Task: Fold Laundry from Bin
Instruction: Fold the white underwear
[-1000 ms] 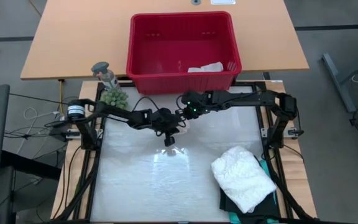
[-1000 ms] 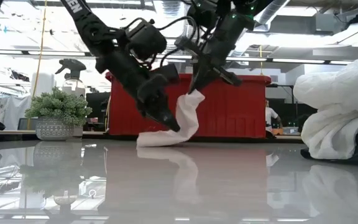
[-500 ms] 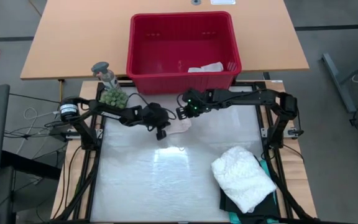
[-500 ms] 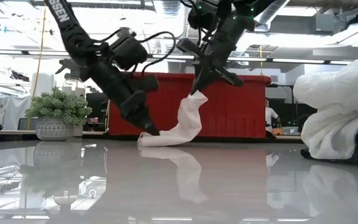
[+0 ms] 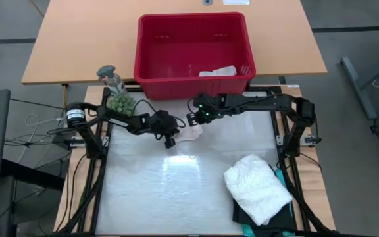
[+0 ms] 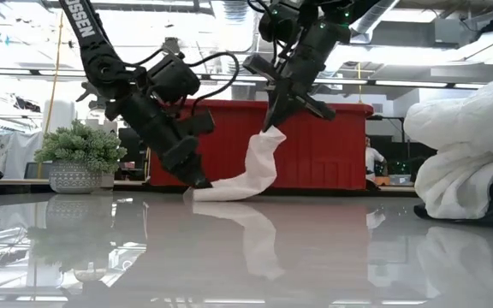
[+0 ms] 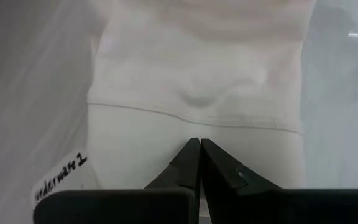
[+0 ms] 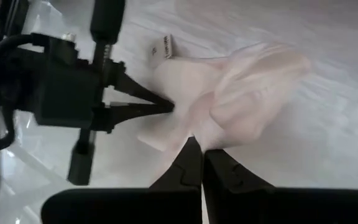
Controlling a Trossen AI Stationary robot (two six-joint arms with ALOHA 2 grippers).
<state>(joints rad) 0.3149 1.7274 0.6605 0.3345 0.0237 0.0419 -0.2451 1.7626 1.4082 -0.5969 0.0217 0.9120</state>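
Only overhead: another white cloth (image 5: 217, 71) inside bin (image 5: 151, 76).

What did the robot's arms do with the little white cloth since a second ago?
The left gripper dragged its end of the small white cloth down and toward the plant's side, stretching it out. The right gripper stayed up, pinching the other end. Bin and folded pile unchanged.

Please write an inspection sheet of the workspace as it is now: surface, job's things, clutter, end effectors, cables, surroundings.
Surface: glossy white mat, bare in the middle.
Job's things: small white cloth; red bin holding one white piece; white lacy top piled on dark garments.
Clutter: potted plant, spray bottle.
End effectors: left end effector shut, pinning the cloth low; right end effector shut, lifting its other end.
Cables: loose wires beside the left arm.
Surroundings: wooden desk.
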